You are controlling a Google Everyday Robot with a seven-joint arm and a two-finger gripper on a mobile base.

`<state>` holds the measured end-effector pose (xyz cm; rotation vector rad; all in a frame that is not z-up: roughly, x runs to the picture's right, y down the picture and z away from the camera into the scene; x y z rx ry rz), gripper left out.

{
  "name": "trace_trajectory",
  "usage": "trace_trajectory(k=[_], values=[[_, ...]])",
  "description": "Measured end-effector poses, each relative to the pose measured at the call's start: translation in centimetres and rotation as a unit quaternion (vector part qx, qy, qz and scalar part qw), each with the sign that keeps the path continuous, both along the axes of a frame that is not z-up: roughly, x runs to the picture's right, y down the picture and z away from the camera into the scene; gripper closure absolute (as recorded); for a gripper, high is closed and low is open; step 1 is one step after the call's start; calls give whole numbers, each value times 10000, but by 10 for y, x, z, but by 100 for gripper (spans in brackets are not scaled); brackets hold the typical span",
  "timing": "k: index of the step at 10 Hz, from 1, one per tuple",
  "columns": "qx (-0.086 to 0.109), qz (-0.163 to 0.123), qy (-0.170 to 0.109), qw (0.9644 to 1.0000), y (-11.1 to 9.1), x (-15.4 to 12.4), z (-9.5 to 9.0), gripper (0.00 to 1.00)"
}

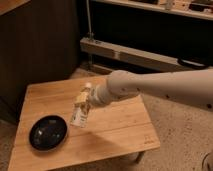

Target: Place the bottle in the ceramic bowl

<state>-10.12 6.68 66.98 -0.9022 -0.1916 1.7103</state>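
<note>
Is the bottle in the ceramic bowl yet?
Out. The gripper holds the bottle over the table, beside the ceramic bowl and apart from it; nothing shows inside the bowl.
</note>
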Motion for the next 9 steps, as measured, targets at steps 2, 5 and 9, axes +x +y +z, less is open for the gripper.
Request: trace_trajectory(k=[2,5,9], values=[[0,0,-2,10000,0,0,0,100],[0,1,-2,10000,0,0,0,100],[-3,17,-226,9997,1,-5,4,100]])
